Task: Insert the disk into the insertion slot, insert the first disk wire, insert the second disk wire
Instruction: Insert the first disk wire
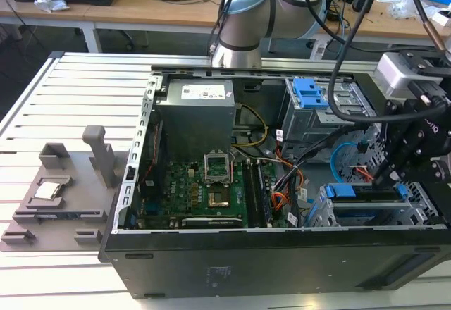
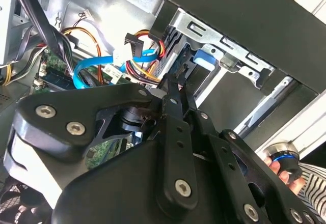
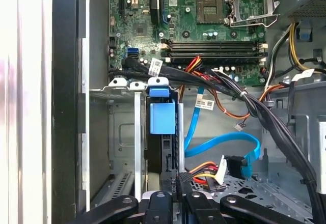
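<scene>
The disk (image 3: pixel 163 118) is seated in the slot (image 3: pixel 122 132). At the slot's open end a black plug (image 3: pixel 182 177) is pinched between the narrowed fingers of the gripper (image 3: pixel 179 186). It should be kept square to the disk's socket and pressed in gently.

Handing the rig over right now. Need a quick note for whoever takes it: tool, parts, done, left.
Status: the tool is shut on the black plug of the red-yellow-black wire, at the disk's end; I cannot tell whether the plug is seated.
Parts: the disk stands on edge inside the insertion slot, with its blue carrier tab showing.
Done: disk inserted.
Left: the held plug is unconfirmed. The blue cable lies loose beside the slot, its black end not plugged in.
</scene>
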You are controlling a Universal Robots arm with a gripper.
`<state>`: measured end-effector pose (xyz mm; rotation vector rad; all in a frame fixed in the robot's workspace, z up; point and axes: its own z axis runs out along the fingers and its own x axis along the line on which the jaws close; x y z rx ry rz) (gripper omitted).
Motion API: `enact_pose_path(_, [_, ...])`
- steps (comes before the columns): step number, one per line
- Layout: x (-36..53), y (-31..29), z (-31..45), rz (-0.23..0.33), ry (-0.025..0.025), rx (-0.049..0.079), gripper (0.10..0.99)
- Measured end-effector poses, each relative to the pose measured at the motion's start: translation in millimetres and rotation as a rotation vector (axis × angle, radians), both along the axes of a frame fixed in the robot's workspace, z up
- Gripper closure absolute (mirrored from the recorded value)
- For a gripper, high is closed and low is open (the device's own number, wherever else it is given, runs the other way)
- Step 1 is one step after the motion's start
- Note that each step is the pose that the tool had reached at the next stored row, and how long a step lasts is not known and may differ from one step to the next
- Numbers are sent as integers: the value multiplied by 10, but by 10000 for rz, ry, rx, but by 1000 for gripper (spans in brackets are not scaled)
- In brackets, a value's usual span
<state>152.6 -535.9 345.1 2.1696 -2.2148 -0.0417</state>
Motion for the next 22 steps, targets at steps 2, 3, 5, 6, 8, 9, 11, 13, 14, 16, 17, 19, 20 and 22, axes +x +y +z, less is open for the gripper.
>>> enact_pose_path(2, [13, -11, -24, 0, 0, 3, 918])
enact_pose_path(3, [17, -16, -33, 0, 0, 3, 918])
enact_pose_path(5, [26, -22, -47, 1, 1, 7, 918])
enact_pose_path(6, [37, -27, -56, 0, 2, 8, 918])
enact_pose_path(8, [56, -32, -77, 0, 0, 4, 918])
enact_pose_path(9, [58, -33, -82, -2, 1, -1, 918])
enact_pose_path(11, [58, -33, -85, -1, 1, 3, 918])
enact_pose_path(13, [59, -32, -88, 0, 1, 7, 906])
enact_pose_path(14, [59, -32, -88, 0, 1, 5, 839])
enact_pose_path(16, [59, -32, -11, -1, 1, 3, 839])
enact_pose_path(17, [59, -32, 35, 0, 0, 1, 839])
enact_pose_path(19, [58, -28, 120, 1, -2, 0, 839])
enact_pose_path(20, [55, -20, 177, 1, -6, -2, 839])
enact_pose_path(22, [51, -14, 272, 0, -13, -1, 851])
